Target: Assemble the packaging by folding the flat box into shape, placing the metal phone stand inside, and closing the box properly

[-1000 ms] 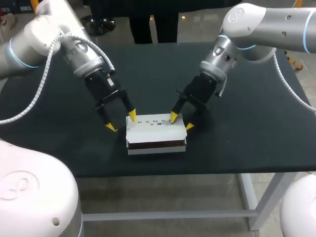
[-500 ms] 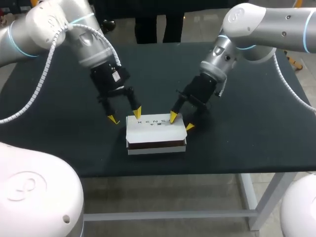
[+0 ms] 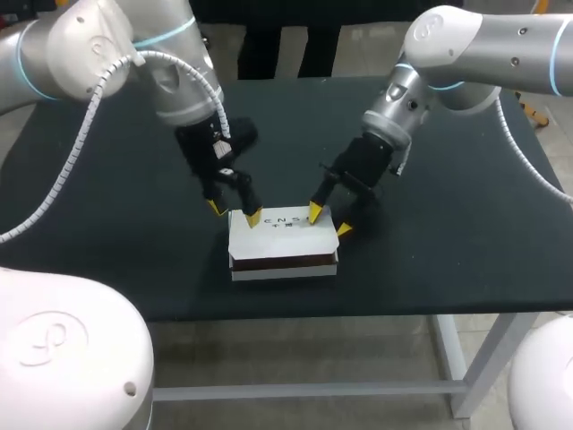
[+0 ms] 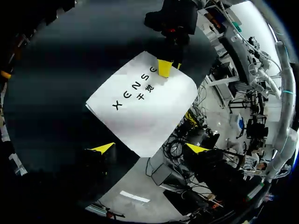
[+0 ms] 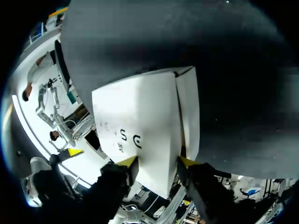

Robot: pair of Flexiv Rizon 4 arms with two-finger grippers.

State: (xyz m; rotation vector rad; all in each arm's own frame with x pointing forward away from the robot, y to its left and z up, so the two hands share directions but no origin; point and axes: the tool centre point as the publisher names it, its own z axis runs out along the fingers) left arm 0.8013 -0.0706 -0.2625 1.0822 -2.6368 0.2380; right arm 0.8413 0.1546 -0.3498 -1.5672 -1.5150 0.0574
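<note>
The white box (image 3: 283, 240) lies near the table's front edge with its printed lid (image 4: 142, 103) down and a dark gap under the lid's front edge. My left gripper (image 3: 235, 212) is open over the lid's back left corner, one yellow tip at the lid's edge. From the left wrist, its gripper (image 4: 149, 148) stands wide, with the lid ahead of it. My right gripper (image 3: 329, 222) is at the box's back right corner. Seen from the right wrist, that gripper (image 5: 157, 162) has one finger on the lid and the other against the side flap (image 5: 188, 112). No phone stand shows.
The dark table (image 3: 466, 233) is bare around the box. The box sits close to the table's front edge (image 3: 358, 303). Both arms lean in from the back corners and meet over the box.
My left arm has swung right toward the box and turned its gripper, bringing one tip from beside the box to the lid's back left corner. The right arm and box stayed put.
</note>
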